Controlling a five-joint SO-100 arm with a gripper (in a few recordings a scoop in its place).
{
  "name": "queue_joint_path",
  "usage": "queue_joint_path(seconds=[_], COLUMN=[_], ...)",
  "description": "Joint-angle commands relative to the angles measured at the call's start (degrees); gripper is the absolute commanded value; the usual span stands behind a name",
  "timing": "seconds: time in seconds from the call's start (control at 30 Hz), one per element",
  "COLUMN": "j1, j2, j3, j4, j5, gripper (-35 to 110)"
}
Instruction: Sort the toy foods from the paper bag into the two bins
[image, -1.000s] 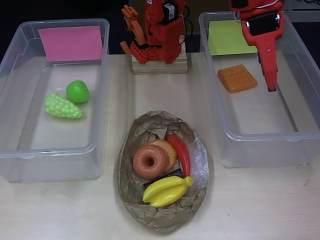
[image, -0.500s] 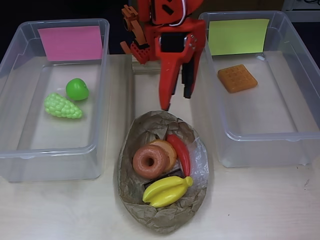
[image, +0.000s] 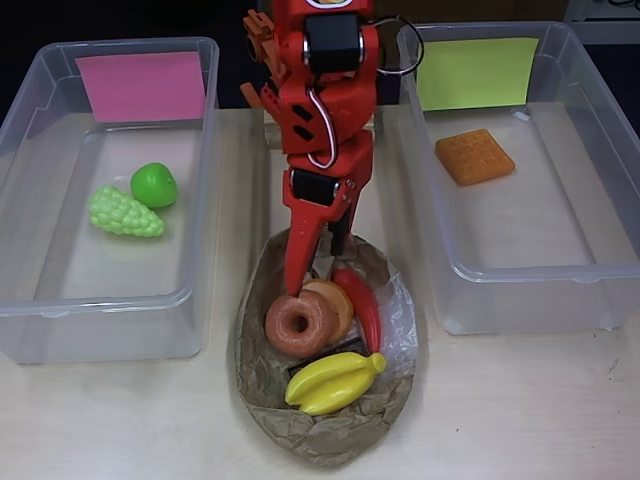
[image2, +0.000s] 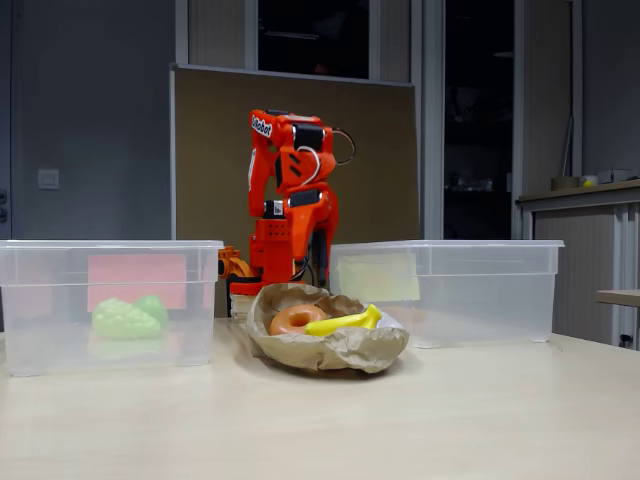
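Three toys are sorted. The apple (image: 154, 184) and grapes (image: 124, 212) lie in the pink-labelled bin (image: 30, 300) at nine o'clock of the paper bag (image: 262, 372), and the waffle (image: 474, 156) lies in the yellow-green-labelled bin (image: 500, 275) at two o'clock. Left in the bag are the donut (image: 300, 324), a croissant beneath it, the chili (image: 362, 306), the bananas (image: 334, 382) and a dark bar. The gripper (image: 318, 270) hangs at the bag's twelve o'clock edge, jaws wide open and empty.
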Motion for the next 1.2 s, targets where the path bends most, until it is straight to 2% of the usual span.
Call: queue_joint_path(seconds=[0.0,0.6,0.8,1.03,1.17], j1=[0.62,4.57,5.1,5.27,4.92], j2=[-3.08,-19.25,-22.32,-23.64,-23.29], j3=[-1.58,-12.39,-15.64,-17.31,-17.67], j4=[-1.58,-2.55,-2.46,-2.55,-1.76], j5=[-1.76,-7.29,-8.17,-7.29,-6.86], gripper=[41,35,27,11,8])
